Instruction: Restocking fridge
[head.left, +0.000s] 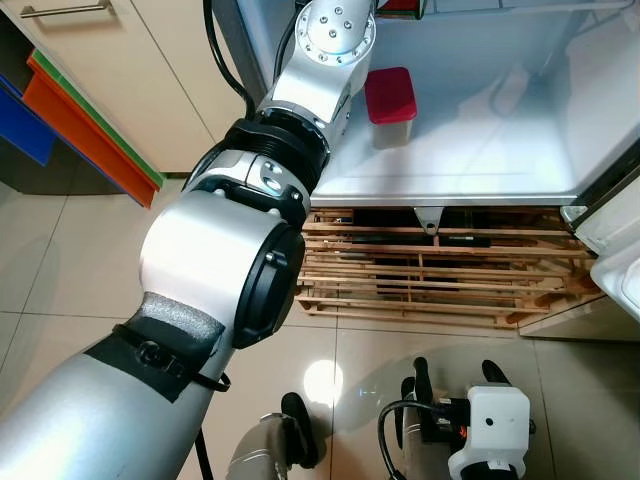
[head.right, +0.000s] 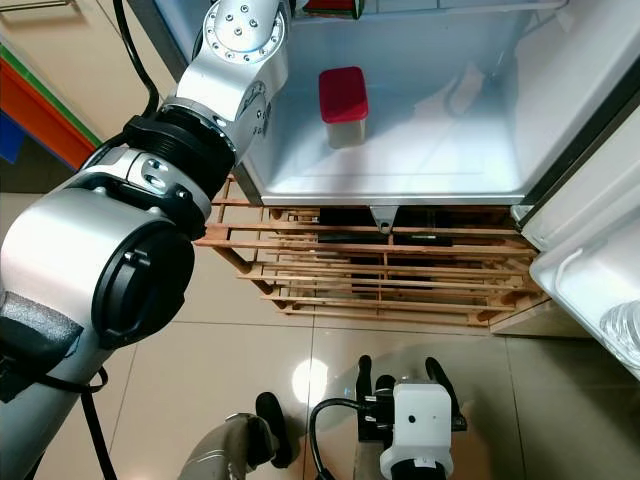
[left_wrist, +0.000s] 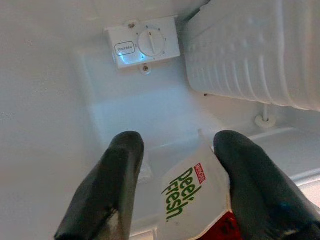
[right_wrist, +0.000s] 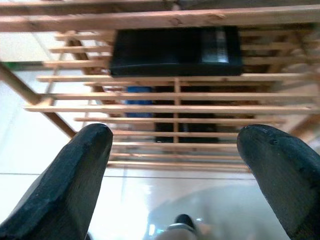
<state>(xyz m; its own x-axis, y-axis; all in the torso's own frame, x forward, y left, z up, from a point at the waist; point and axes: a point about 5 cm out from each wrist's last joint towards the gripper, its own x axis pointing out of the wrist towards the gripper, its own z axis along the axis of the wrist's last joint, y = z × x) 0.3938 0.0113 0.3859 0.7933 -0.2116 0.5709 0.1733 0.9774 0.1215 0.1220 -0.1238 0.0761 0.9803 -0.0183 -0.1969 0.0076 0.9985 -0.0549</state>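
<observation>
Two arms are in my feed. My left arm (head.left: 250, 230) reaches up into the open fridge (head.right: 440, 150), and its wrist camera shows the left gripper (left_wrist: 177, 165) with a white "Peel Fresh" carton (left_wrist: 192, 200) between its fingers, touching one; I cannot tell whether the grasp is clenched. Beyond it sits the temperature dial (left_wrist: 151, 42) on the fridge's back wall. On the fridge's bottom shelf stands a red-lidded container (head.left: 390, 105). My right gripper (right_wrist: 175, 165) hangs low, fingers spread and released, facing the wooden pallet (head.left: 430, 270) under the fridge.
</observation>
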